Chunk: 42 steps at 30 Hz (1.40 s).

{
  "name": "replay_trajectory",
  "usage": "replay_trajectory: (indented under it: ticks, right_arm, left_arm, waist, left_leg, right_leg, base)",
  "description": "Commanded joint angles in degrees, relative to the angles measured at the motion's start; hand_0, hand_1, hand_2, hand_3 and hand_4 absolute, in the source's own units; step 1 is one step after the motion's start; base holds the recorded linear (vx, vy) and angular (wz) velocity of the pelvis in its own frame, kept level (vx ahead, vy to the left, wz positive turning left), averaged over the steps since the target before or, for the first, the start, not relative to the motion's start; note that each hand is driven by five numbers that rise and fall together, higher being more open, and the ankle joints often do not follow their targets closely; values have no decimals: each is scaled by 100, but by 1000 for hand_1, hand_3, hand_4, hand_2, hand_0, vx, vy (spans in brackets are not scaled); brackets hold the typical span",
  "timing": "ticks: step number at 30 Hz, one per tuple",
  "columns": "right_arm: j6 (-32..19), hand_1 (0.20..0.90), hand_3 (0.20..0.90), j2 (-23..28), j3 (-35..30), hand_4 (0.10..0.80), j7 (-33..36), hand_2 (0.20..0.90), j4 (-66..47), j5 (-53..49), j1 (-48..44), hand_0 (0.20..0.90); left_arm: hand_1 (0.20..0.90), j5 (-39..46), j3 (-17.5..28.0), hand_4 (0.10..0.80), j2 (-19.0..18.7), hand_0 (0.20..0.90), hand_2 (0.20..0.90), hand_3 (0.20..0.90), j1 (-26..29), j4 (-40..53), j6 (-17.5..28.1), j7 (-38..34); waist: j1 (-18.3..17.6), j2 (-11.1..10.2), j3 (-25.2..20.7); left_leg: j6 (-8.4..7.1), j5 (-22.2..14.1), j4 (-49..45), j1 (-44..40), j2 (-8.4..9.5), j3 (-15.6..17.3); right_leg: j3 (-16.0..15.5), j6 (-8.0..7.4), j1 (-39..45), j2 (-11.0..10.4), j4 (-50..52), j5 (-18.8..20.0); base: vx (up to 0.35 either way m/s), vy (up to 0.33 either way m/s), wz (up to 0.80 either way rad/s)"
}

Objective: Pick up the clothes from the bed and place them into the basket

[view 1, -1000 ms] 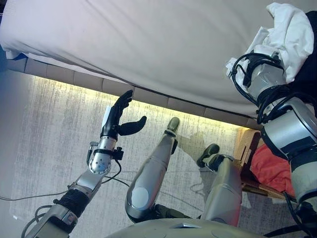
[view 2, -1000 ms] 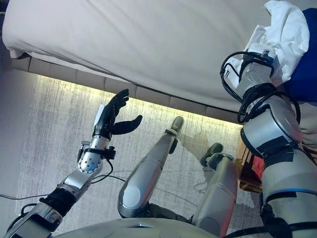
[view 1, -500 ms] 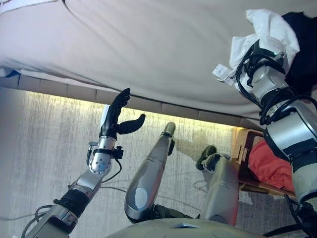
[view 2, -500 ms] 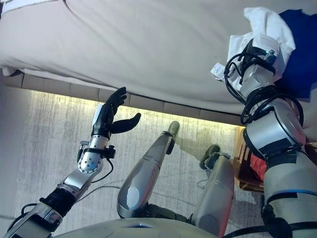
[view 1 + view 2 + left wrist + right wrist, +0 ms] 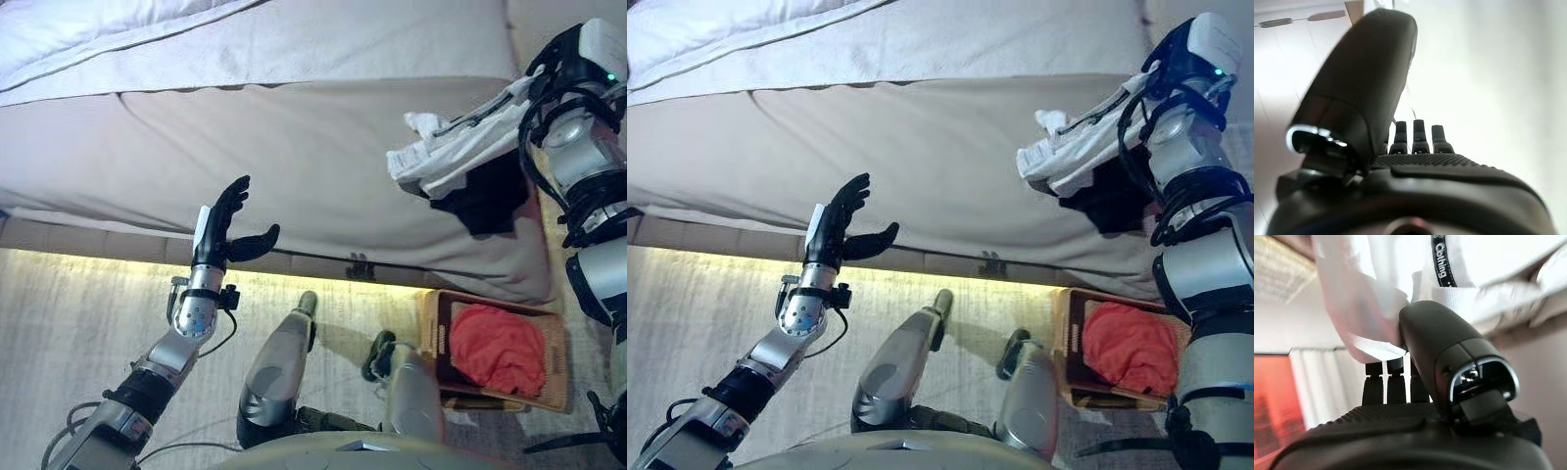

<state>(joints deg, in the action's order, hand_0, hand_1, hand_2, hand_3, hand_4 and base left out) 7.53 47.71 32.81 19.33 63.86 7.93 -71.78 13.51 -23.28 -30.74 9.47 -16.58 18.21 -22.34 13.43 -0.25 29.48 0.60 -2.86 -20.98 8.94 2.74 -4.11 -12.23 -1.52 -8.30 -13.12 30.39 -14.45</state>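
Observation:
My right hand [image 5: 1172, 61] is raised over the right part of the bed [image 5: 294, 137], shut on a white garment [image 5: 451, 152]. The garment hangs stretched from the hand toward the left. In the right wrist view the thumb [image 5: 1435, 342] presses into the white cloth [image 5: 1396, 289] and the fingers disappear behind it. Under the hanging cloth a dark garment [image 5: 485, 196] lies on the mattress near its edge. A wicker basket [image 5: 432, 323] stands on the floor by the bed's corner with a red garment [image 5: 500, 348] inside. My left hand [image 5: 220, 230] is held up open before the bed's side, holding nothing.
White bedding [image 5: 78, 39] lies folded at the bed's far left. A lit strip runs along the bed's base above the pale carpet [image 5: 69, 313]. The basket sits close to the mattress corner, below and right of the held garment.
The camera has tilted, showing more of the bed and the whole basket. My right hand has lifted the white garment up off the mattress, uncovering the dark one. The left hand has risen, still open.

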Motion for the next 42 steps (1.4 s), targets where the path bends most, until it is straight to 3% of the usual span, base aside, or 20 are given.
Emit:
replay_trajectory:
  ticks: [1, 7, 15, 26, 34, 40, 42]
  right_arm:
    - [-556, 300, 200, 866, 434, 100, 405, 300, -347, -10, -566, 300]
    - [-726, 300, 200, 1399, 538, 100, 529, 300, -673, -194, -854, 300]
    - [-617, 300, 200, 2086, 1002, 100, 771, 300, -732, -486, -1655, 300]
    - [-557, 300, 200, 2670, 1398, 100, 720, 300, -746, -1271, -2429, 300]
    - [-376, 300, 200, 2853, 1132, 100, 251, 300, -802, -1458, -2051, 300]
    - [-354, 300, 200, 2823, 601, 100, -490, 300, -1084, -1619, -1119, 300]
    - [-418, 300, 200, 2773, 152, 100, -793, 300, -1138, -1663, -481, 300]
  left_arm:
    - [900, -11, 143, 800, -10, 900, 900, 900, -197, -41, 309, 9]
    - [900, 32, -63, 800, 68, 900, 900, 900, -290, -487, 389, 255]
    - [900, 364, -187, 800, 224, 900, 900, 900, -248, -965, 493, 325]
    - [900, 301, -228, 800, 262, 900, 900, 900, -203, -1424, 635, 539]
    - [900, 294, -322, 800, 281, 900, 900, 900, 8, -1587, 617, 701]
    - [900, 212, -296, 800, 437, 900, 900, 900, 163, -1738, 570, 846]
    - [900, 182, -280, 800, 477, 900, 900, 900, 186, -1780, 567, 895]
  waist:
    - [-185, -279, -1519]
    - [-505, -400, -2048]
    - [-895, -457, -2449]
    - [-1302, -501, -2735]
    - [-1641, -487, -2799]
    - [-1837, -473, -2769]
    - [-1908, -475, -2767]
  left_leg:
    - [49, -834, -100, -403, -206, 241]
    - [-81, -544, 853, -968, -336, 414]
    - [-260, -124, 1967, -1389, -541, 664]
    - [-337, -18, 2550, -1648, -622, 980]
    - [-327, -99, 2598, -1756, -677, 1252]
    - [-305, -153, 2586, -1804, -707, 1351]
    - [-297, -179, 2589, -1841, -705, 1394]
  right_leg:
    - [-399, 330, 970, 633, -995, 149]
    - [-112, 142, 1288, 801, -1857, 533]
    - [286, -152, 1406, 831, -2729, 1072]
    - [636, -329, 1394, 852, -3265, 1395]
    - [1041, -390, 1328, 917, -3435, 1527]
    - [1271, -391, 1246, 949, -3391, 1532]
    - [1370, -395, 1248, 966, -3412, 1545]
  base:
    - [119, 3, -13]
    - [36, -2, -18]
    - [-16, 14, -19]
    - [5, 20, -21]
    - [10, 21, -24]
    - [-4, 2, -24]
    - [17, -2, -19]
